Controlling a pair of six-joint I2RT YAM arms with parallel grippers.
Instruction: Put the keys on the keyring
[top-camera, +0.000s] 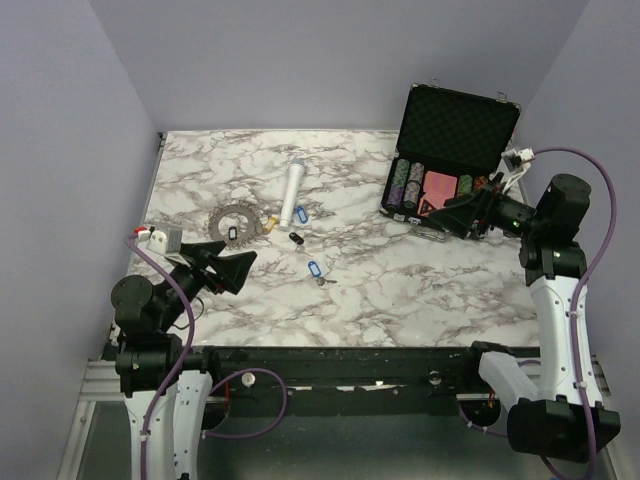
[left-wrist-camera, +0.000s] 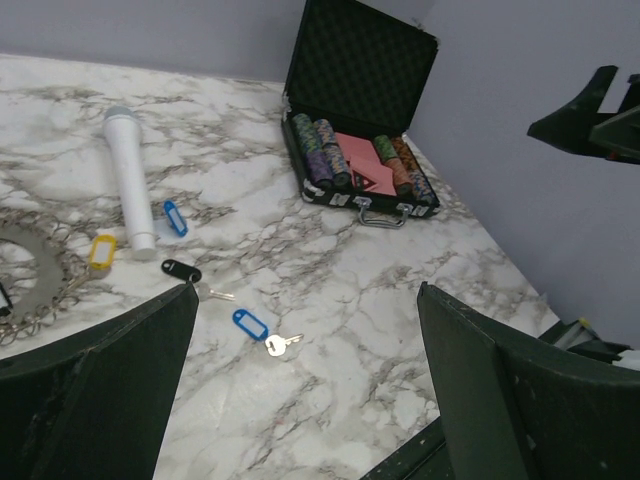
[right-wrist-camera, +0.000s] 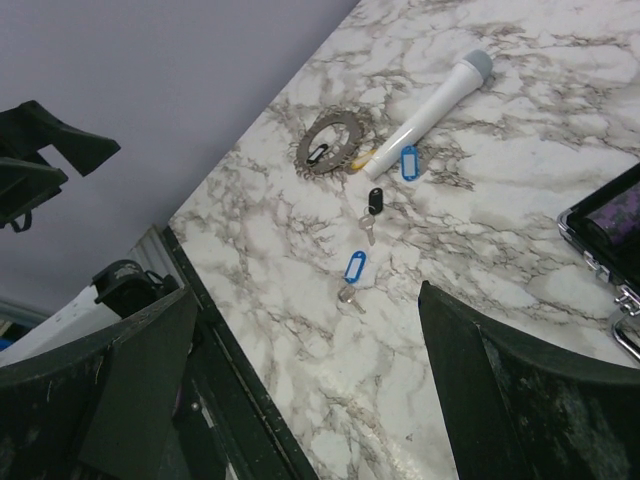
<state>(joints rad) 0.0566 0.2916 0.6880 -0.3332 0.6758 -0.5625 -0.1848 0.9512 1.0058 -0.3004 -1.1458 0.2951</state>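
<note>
Marbled worktop (top-camera: 420, 290) between lilac walls carries everything. Keyring (top-camera: 233, 222) lies far left, a black tag (top-camera: 232, 233) in its hole and a yellow key (left-wrist-camera: 101, 250) at its rim. Black key (top-camera: 296, 238) and blue key (top-camera: 316, 271) lie loose mid-worktop, and a blue tag (left-wrist-camera: 174, 218) sits beside the white cylinder (top-camera: 293, 190). Left hand (top-camera: 228, 262) and right hand (top-camera: 452, 216) hover, fingers wide apart, holding nothing. Best start, I judge: pinch the blue key by its tag while the other hand steadies the ring. No writing is readable.
</note>
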